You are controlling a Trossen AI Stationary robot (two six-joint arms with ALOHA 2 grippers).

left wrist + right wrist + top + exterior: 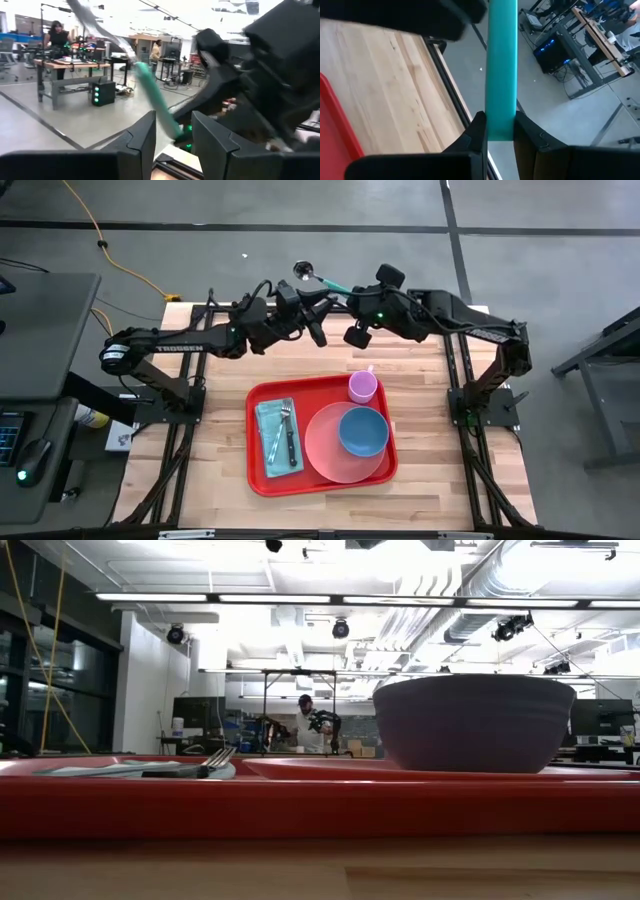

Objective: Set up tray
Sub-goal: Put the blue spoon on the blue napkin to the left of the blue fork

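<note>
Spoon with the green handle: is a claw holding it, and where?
Yes. The right claw is shut on the spoon at the end of its green handle. The left claw is open, holding nothing.

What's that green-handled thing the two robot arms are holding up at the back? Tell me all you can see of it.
It is a spoon: a teal handle, seemingly plastic, with a shiny metal bowl end pointing beyond the table's far edge. It is held off the table. The right gripper is shut on its handle; the left gripper sits part open beside it.

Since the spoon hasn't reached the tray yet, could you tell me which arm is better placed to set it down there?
Right, probably. The right gripper has its jaws shut on the spoon's teal handle, while the left gripper is open beside it. The tray already holds the other dishes.
</note>
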